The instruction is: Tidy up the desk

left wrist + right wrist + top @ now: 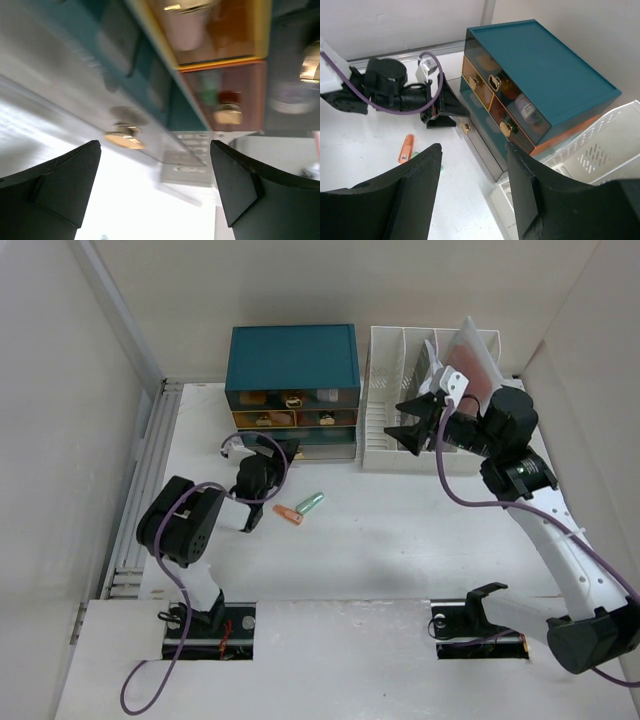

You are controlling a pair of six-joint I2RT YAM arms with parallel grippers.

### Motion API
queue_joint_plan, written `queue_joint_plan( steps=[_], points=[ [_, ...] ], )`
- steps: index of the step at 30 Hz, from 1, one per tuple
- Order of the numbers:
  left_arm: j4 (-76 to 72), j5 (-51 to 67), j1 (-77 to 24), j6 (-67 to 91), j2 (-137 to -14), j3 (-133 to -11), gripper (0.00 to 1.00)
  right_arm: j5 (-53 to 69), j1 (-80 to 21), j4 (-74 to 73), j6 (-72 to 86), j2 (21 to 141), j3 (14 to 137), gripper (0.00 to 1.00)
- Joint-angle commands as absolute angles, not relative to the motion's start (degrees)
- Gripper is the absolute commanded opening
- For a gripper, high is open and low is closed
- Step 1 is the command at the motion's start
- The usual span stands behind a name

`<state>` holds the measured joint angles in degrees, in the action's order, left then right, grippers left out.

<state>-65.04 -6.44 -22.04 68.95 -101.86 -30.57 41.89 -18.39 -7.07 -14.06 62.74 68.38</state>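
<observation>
The white desk (400, 540) carries a teal drawer cabinet (292, 370) at the back. Its clear bottom drawer (481, 146) stands pulled out a little, a gold handle (124, 140) on its front. My left gripper (262, 478) sits low on the desk just in front of that drawer, jaws open and empty; the wrist view shows the handle beyond the left gripper (155, 190), clear of both fingers. An orange tube (288, 513) and a green tube (310, 503) lie side by side on the desk right of it. My right gripper (414, 426) hovers open and empty over the white file rack (385, 430).
The rack (615, 145) stands right of the cabinet (540, 65) and holds a pale folder (470, 360) in its far right slot. The upper drawers are yellow and orange with small items inside. White walls close in the left, back and right sides.
</observation>
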Motion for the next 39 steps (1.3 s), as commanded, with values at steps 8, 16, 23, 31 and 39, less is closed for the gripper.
queue_joint_plan(
  steps=[8,16,23,31,39],
  points=[
    [-44.58,-8.34,-26.18,52.74,-76.14,-30.07,0.19,43.16,-22.93,-17.74,-45.28,71.52,67.68,0.65],
    [-11.85,-15.28,-30.14,38.17,-49.16,-37.07,0.0,35.44,-36.63,-25.31,-65.65,82.52,67.68,0.6],
    [0.25,-6.17,-30.67,7.19,-34.12,-46.93,0.29,32.79,-42.53,-30.14,-69.79,97.1,75.4,0.58],
    [-0.26,-1.41,-30.67,-4.03,-18.57,-35.68,0.95,32.17,-44.56,-36.12,-69.08,110.38,87.97,0.58],
    [-2.11,1.22,-30.67,-7.47,-11.96,-34.28,1.0,31.64,-46.41,-41.48,-67.68,119.87,97.03,0.56]
  ],
)
